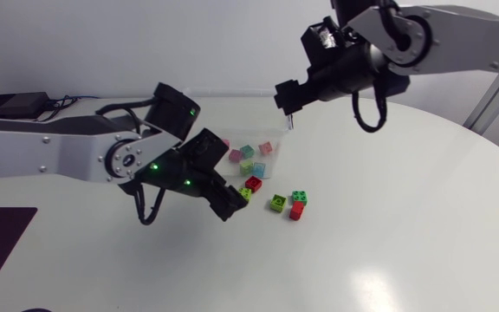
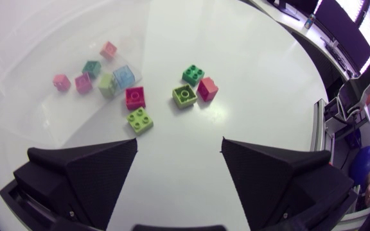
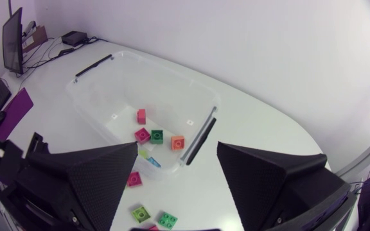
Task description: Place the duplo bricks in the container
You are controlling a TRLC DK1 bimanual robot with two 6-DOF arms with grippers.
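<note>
Our left gripper (image 2: 178,142) hangs wide open and empty over the white table (image 1: 405,217), just short of a lime brick (image 2: 140,119) and a dark red brick (image 2: 134,97) beside the clear tub (image 3: 166,72). Near them lie a hollow green brick (image 2: 184,96), a dark green brick (image 2: 193,74) and a light red brick (image 2: 207,89). Our right gripper (image 3: 176,146), also spread wide and empty, hovers above the tub, where a pink brick (image 3: 142,135) lies among several others.
</note>
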